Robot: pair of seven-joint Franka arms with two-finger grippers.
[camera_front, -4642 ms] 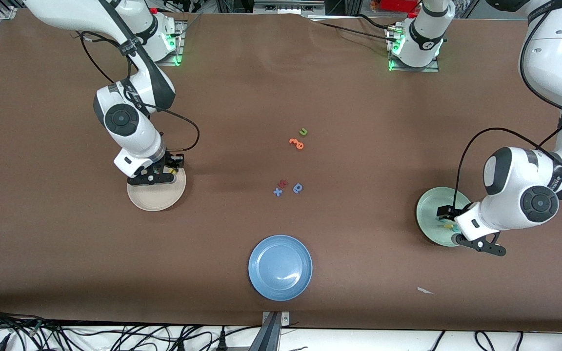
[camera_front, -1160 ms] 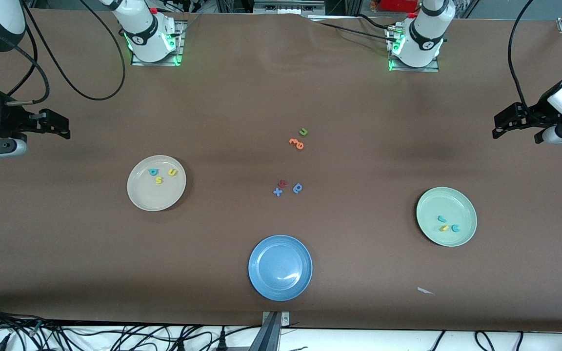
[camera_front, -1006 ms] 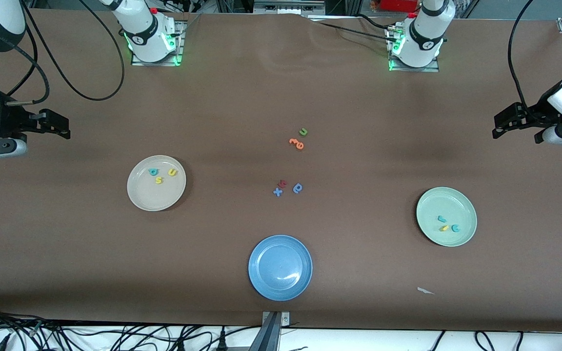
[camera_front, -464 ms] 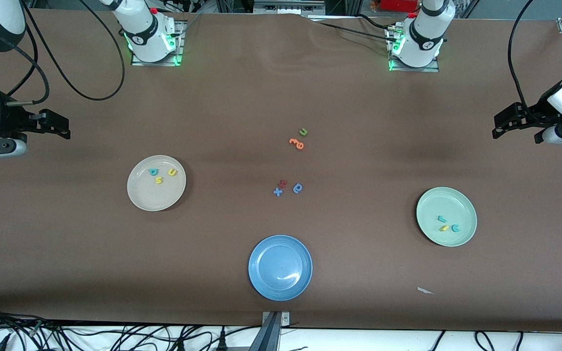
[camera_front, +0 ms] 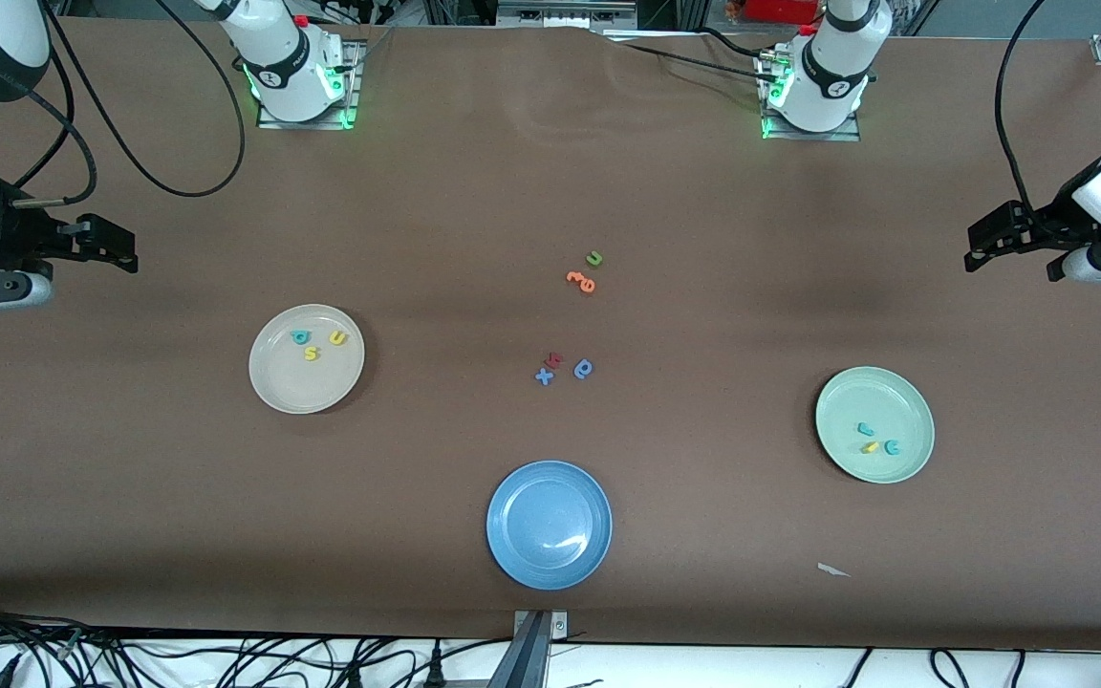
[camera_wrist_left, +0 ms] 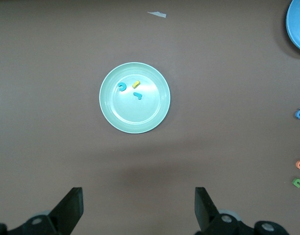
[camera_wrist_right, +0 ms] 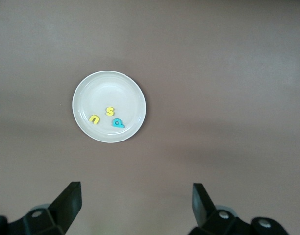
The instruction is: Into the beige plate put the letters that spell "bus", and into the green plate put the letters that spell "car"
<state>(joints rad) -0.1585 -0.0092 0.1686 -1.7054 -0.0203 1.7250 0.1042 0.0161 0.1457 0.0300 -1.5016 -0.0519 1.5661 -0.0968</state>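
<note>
Three letters are seen in each plate.
Beige plate: b, s, u; green plate: c, a, r. Left pincer and right pincer are held unclenched, well apart from the plates.

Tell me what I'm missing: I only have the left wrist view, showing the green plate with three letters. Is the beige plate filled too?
Observer: Yes. The beige plate holds a teal b, a yellow s and a yellow u.
Operator: Where is the right tool?
Observer: The right tool hangs open over bare table at the right arm's end, holding nothing.
Operator: Does the blue plate hold anything?
Observer: No, the blue plate holds no letters. A red letter and a blue x lie on the table, farther from the front camera than that plate.
</note>
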